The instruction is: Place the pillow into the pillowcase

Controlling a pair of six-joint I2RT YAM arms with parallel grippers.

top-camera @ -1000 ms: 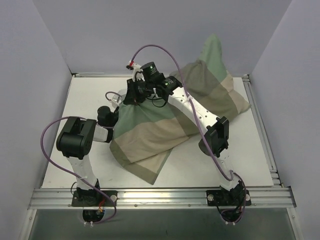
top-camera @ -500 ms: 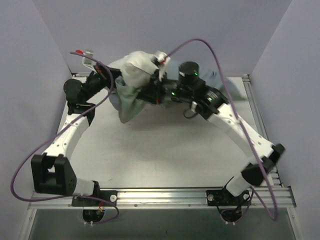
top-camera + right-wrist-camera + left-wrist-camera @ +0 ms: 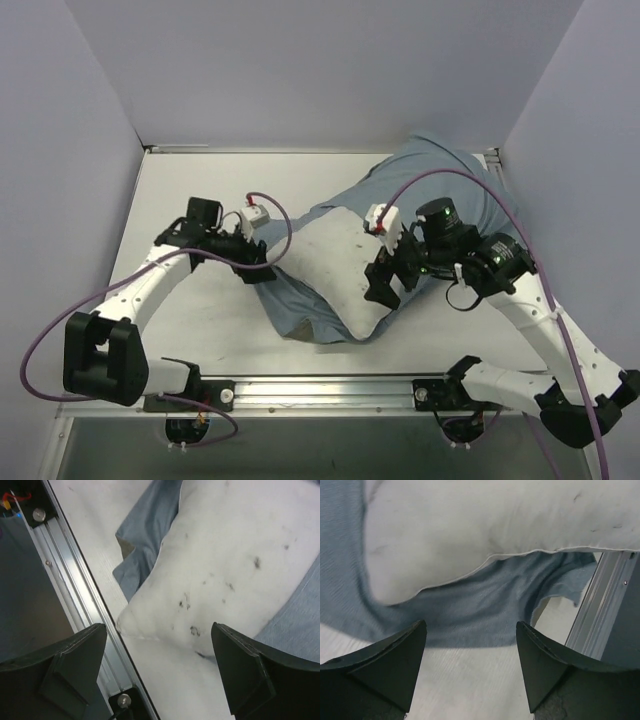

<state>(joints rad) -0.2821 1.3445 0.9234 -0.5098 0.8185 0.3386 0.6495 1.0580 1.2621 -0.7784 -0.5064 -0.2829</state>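
Both grippers have their jaws spread wide with nothing between them. The left gripper (image 3: 262, 273) sits low at the left edge of the cloth. Its wrist view shows bare table (image 3: 200, 185) between the fingers, then a blue-grey fold, then the pillow (image 3: 335, 262) with its seam lying over that fold. The right gripper (image 3: 383, 292) hangs over the pillow's near right corner, close to the rail (image 3: 330, 385), and as far as we can tell it touches nothing.

We judge the step in hand to be a fresh grasp with nothing packed yet. To do it well, we'd find the open mouth of the pillowcase (image 3: 445, 170) first. We'd pinch one layer of hem only, not both layers and not the pillow with it. One gripper should lift that hem to open a gap while the other feeds a pillow corner in. Limp cloth bunches, so a short pull and a check is safer than one long drag.

For contents, the pillowcase looks flat and spread under and around the pillow, which lies mid-table on top of it. The pillow's near end and top face are bare. At the back right the cloth heaps up, and we cannot tell whether the pillow's far end is tucked in there.
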